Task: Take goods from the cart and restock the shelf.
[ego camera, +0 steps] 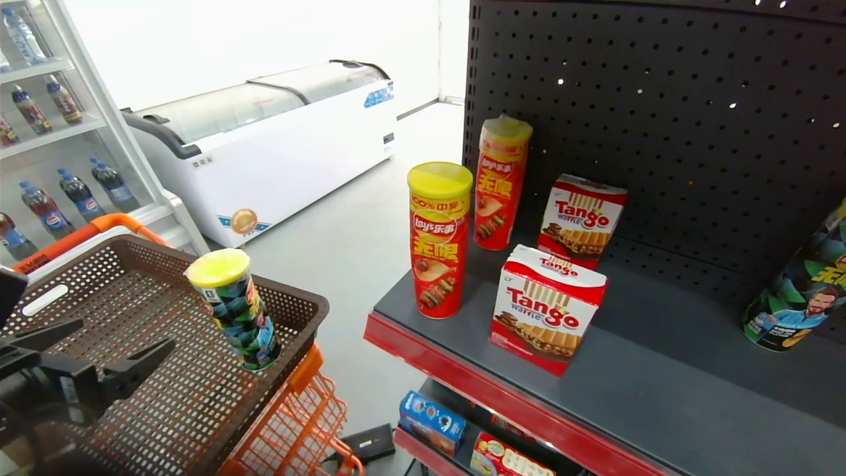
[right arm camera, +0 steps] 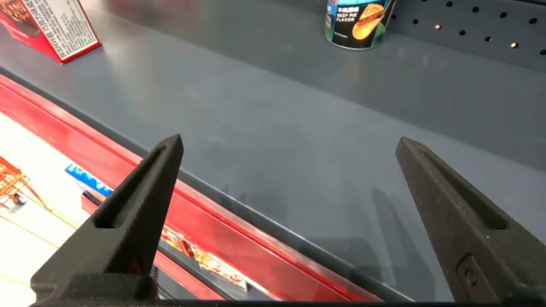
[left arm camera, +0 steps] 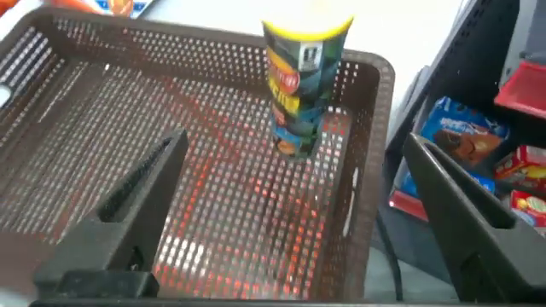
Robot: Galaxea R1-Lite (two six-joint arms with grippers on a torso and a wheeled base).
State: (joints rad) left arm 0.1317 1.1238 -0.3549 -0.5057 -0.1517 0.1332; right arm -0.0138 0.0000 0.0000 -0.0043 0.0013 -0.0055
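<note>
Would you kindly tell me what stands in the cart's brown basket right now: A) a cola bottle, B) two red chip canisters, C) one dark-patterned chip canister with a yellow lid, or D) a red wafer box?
C: a single dark-patterned chip canister with a yellow lid stands upright in the brown basket, while the red canisters and wafer boxes are on the shelf.

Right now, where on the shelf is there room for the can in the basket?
The wide bare stretch of shelf between the front wafer box and the dark can is free. The left end is crowded with two red cans and both boxes.
</note>
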